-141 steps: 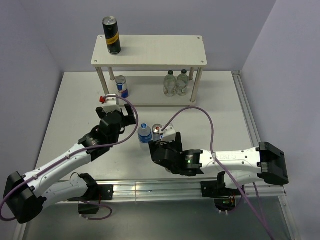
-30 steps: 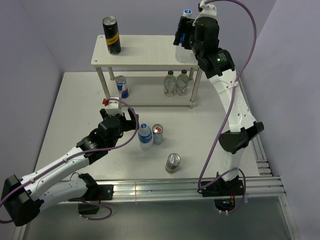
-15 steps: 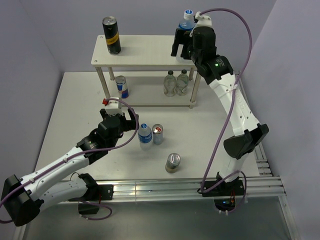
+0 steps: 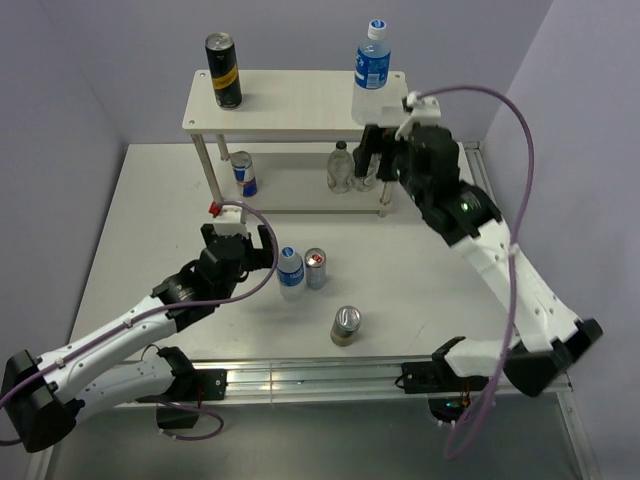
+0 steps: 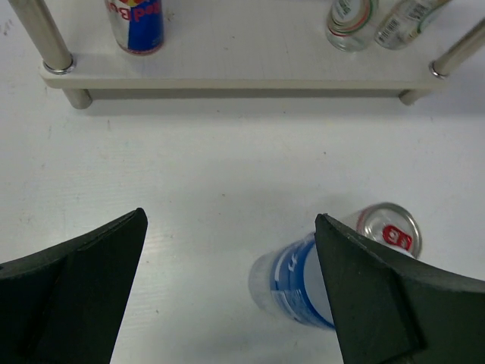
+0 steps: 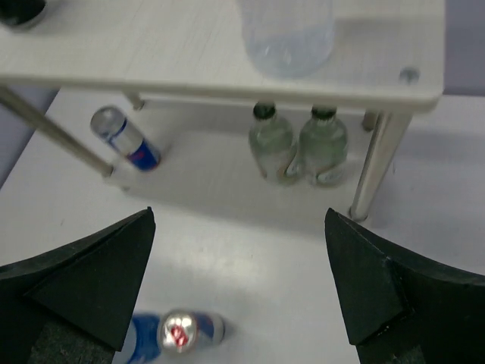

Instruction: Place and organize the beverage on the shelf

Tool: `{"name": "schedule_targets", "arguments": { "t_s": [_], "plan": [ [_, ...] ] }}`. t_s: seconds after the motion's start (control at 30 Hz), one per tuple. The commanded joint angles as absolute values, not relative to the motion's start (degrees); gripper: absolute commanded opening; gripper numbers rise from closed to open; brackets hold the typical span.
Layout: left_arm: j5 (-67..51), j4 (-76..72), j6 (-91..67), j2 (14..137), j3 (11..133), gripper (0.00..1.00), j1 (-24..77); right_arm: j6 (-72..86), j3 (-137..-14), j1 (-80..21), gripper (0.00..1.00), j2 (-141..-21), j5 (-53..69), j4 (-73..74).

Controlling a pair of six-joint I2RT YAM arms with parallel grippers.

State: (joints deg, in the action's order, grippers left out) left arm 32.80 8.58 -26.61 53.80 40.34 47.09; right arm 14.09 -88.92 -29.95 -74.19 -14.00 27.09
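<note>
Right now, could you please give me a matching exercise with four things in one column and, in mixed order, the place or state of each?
Things:
1. black can
2. dark-capped bottles
3. left pincer
4. right pincer

Places or states:
A. lower board, right side
B. open, beside the table bottle
C. top board, left end
D. open, near the top board's right end

Pairs: 1-C, 2-A, 3-B, 4-D

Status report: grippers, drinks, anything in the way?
Both open: left gripper near loose bottle, right gripper empty at shelf front. Top tier: water bottle, black-and-gold can. On table too: slim can, second gold can. No obstruction seen.
</note>
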Motion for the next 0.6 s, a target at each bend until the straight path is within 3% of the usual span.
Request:
{"name": "schedule_targets", "arguments": {
  "t_s": [0.0, 0.23, 0.57],
  "plan": [
    [32.3, 11.6, -28.5, 48.7, 42.0, 0.99, 50.8, 14.5, -80.0, -34.8, 1.0, -62.1, -18.1, 21.1],
    [29.2, 8.4, -30.3, 42.6, 35.5, 0.99, 60.4, 17.6, -63.4, -39.5, 1.0, -47.9, -21.4, 24.4],
    [25.0, -6.9, -31.8, 55.4, 27.4, 0.99, 64.2, 19.2, -54.8, -39.7, 1.0, -39.7, -21.2, 27.5]
  ]
}}
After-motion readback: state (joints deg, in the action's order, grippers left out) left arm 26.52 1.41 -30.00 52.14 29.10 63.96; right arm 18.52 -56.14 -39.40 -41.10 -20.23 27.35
